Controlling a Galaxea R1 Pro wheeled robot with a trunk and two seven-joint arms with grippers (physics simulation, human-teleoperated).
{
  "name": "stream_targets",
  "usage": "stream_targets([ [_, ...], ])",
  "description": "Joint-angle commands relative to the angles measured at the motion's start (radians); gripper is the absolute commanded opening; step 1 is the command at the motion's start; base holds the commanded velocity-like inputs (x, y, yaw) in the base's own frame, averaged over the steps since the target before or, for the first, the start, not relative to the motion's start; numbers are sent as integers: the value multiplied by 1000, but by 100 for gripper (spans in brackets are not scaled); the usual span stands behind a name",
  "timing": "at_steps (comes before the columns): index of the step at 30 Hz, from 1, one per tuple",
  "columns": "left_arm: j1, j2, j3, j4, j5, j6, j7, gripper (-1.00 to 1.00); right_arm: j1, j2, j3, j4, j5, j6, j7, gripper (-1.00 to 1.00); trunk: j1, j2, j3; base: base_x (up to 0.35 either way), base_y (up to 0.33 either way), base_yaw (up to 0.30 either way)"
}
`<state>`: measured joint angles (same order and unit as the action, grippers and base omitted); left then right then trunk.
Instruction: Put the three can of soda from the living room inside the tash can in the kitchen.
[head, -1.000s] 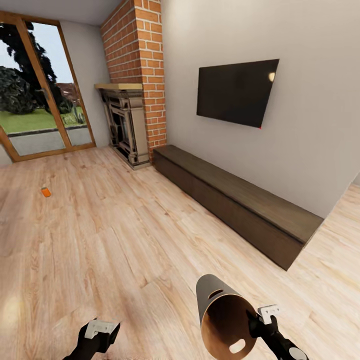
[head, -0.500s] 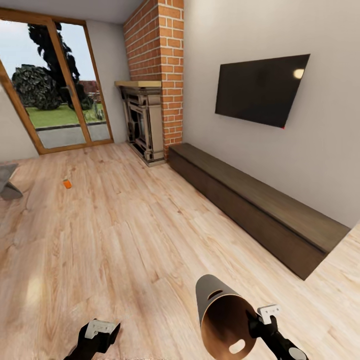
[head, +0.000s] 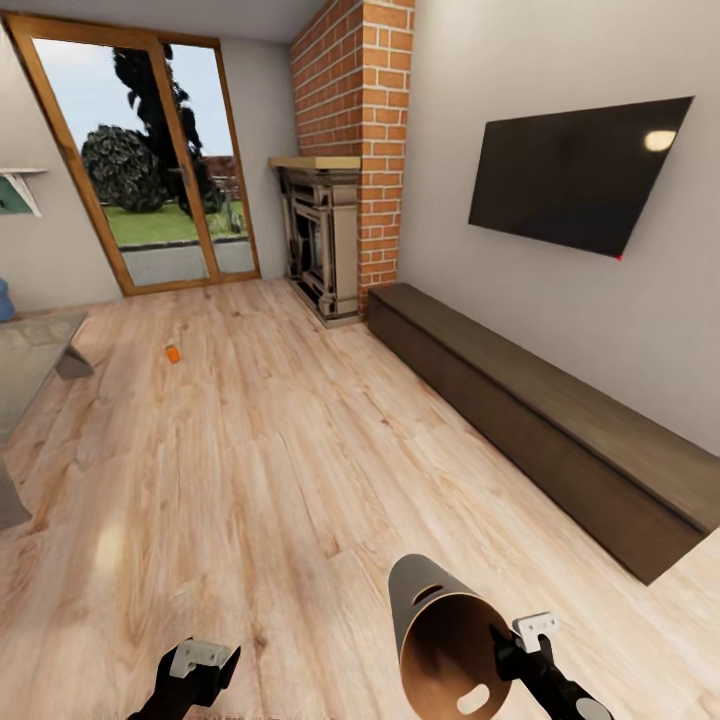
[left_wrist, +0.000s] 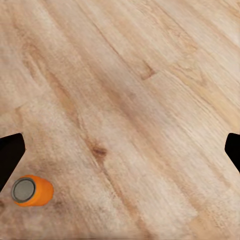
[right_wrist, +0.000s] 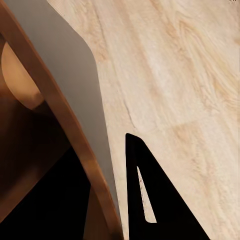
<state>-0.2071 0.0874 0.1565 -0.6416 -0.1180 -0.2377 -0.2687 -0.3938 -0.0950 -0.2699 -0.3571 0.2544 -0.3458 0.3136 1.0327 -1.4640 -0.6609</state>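
Barely begun: trash can (head: 440, 640) gripped at its rim by right end effector (head: 505, 648), seemingly empty; left end effector (head: 200, 668) spread wide, holding nothing; orange soda can (head: 173, 353) lying on floor (head: 300, 450).

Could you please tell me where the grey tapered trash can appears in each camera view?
Head view: the grey tapered trash can sits at the bottom, right of centre, held at its rim by the right gripper.
Right wrist view: its grey wall looms close up.
Left wrist view: this camera faces an orange soda can instead.
Shared landmark: the light wood plank floor.
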Motion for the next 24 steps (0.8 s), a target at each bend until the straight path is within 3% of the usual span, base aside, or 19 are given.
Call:
stream_targets([
  [1,0,0,0,0,0,0,0,100,0,0,-2,-1,-4,-1,2,-100,0,0,-1,0,0,215],
  [24,0,-1,-1,0,-3,-1,0,100,0,1,-2,1,-4,-1,2,-100,0,0,-18,0,0,215],
])
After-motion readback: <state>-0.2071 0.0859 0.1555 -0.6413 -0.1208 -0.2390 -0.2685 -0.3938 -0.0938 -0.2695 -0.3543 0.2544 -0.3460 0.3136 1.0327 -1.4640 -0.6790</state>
